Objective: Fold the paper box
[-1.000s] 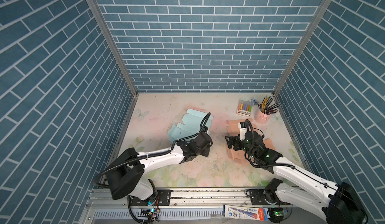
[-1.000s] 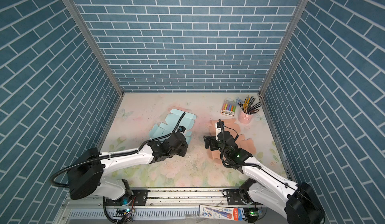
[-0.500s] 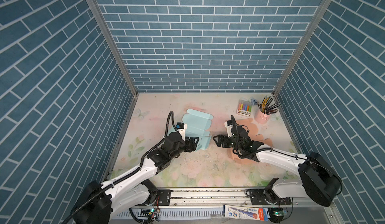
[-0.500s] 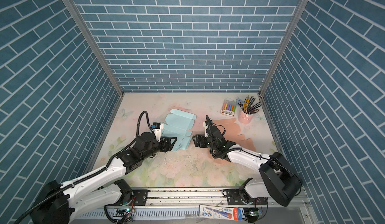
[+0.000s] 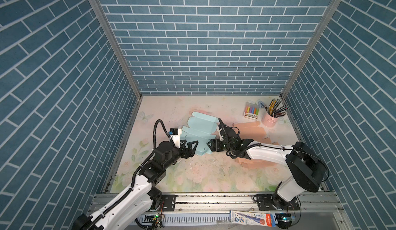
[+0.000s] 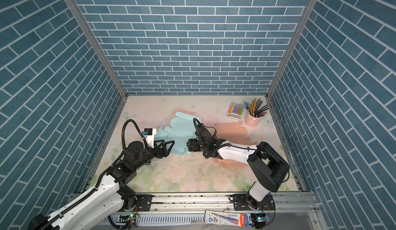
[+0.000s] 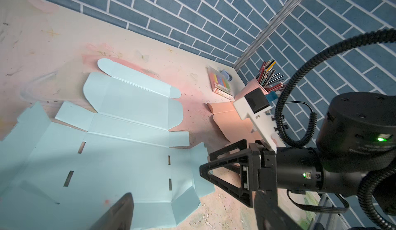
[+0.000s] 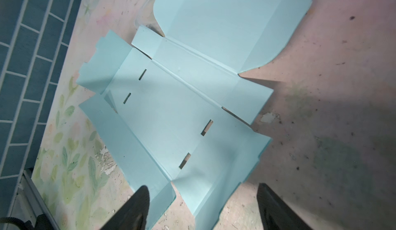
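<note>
The paper box (image 5: pixel 198 130) is a light blue cut-out lying unfolded on the table in both top views (image 6: pixel 179 132), with its near flaps slightly raised. My left gripper (image 5: pixel 192 147) is open at its near left edge, and one finger (image 7: pixel 121 209) hovers over the blue sheet (image 7: pixel 120 154). My right gripper (image 5: pixel 211 147) is open at the near right corner. That corner's raised flaps (image 8: pixel 199 188) lie between its fingers (image 8: pixel 135 209). The right gripper (image 7: pixel 206 162) also shows in the left wrist view, hovering above the sheet's edge.
Pink flat box cut-outs (image 5: pixel 249 128) lie right of the blue one, partly under the right arm. A pink cup of pencils (image 5: pixel 270 119) and a marker pack (image 5: pixel 251 112) stand at the back right. Paint flakes (image 5: pixel 205 168) litter the table in front.
The left gripper has opened wide and drawn back slightly from the blue sheet. The right gripper has moved left from the pink cut-outs to the blue sheet's near right corner.
</note>
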### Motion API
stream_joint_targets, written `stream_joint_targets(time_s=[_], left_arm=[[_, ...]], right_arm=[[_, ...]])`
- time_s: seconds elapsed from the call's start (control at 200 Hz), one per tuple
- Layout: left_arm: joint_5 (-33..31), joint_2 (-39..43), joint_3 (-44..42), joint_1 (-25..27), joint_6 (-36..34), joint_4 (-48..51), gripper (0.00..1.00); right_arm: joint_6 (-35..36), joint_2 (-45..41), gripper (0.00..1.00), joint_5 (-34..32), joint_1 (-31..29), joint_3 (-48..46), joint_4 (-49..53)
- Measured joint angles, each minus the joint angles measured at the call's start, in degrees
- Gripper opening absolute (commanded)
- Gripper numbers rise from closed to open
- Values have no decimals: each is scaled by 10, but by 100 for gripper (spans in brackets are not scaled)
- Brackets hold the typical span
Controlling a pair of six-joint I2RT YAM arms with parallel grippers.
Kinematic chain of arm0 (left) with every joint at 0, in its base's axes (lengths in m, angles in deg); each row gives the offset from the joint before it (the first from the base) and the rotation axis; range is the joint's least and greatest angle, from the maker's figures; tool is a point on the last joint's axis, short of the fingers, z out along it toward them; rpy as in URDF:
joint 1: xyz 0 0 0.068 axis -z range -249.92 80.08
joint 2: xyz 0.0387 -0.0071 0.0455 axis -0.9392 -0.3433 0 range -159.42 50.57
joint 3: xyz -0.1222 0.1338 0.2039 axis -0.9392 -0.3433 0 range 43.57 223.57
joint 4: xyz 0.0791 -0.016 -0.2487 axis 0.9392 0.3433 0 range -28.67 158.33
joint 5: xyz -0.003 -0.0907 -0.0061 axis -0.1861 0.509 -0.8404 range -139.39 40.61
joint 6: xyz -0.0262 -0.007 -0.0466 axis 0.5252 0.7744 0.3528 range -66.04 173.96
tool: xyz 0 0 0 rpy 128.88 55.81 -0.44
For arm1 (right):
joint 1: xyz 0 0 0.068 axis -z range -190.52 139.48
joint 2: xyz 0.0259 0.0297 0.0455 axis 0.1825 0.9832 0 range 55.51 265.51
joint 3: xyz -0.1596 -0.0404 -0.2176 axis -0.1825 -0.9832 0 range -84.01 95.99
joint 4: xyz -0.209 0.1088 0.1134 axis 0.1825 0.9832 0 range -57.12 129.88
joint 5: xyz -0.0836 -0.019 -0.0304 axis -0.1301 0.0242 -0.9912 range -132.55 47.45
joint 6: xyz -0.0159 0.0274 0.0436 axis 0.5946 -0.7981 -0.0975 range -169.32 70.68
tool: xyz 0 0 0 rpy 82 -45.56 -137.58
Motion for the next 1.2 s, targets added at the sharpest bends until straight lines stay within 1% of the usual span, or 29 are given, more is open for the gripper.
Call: stream_joint_targets(time_s=[0.205,0.765,1.015,1.2], left_arm=[[5,14,-6,0,0,-1,88],[10,19,-16,0,0,-1,88],[8,14,-16,0,-1,-1,88],[2,8,-15,0,-2,5,88]], right_arm=[[-18,22,71,-13,-6,3,14],[-32,34,39,-35,-14,3,24],[-32,45,31,-38,-14,6,24],[-23,47,22,-47,-15,13,31]])
